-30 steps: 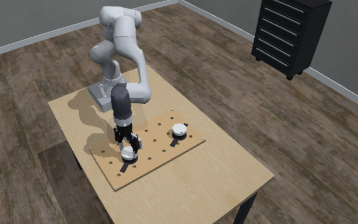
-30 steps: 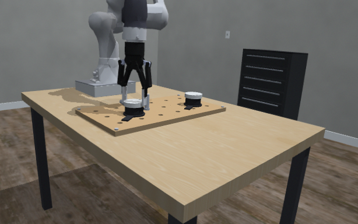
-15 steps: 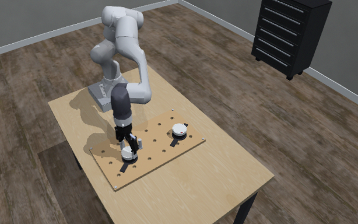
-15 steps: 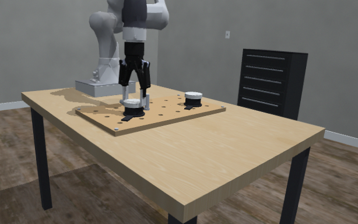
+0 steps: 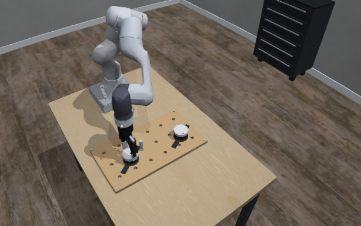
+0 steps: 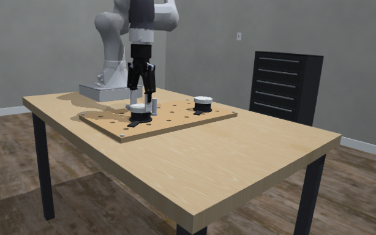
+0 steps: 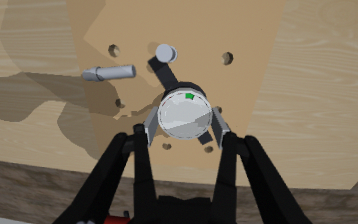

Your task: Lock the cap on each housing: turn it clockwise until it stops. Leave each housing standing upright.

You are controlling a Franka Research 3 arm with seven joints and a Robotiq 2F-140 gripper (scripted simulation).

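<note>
Two black housings with white caps stand upright on a pegboard. My gripper is shut on the near cap, its two finger pads pressed on the cap's sides; the cap shows a green mark at its rim. The same cap sits on its black housing in the top and exterior views, with my gripper straight above it. The second housing's cap stands free at the board's right and shows a red mark.
A grey peg stands upright in the board close beside the gripped housing. Each housing has a black tab lying on the board. The robot base is behind. A black drawer cabinet stands off the table.
</note>
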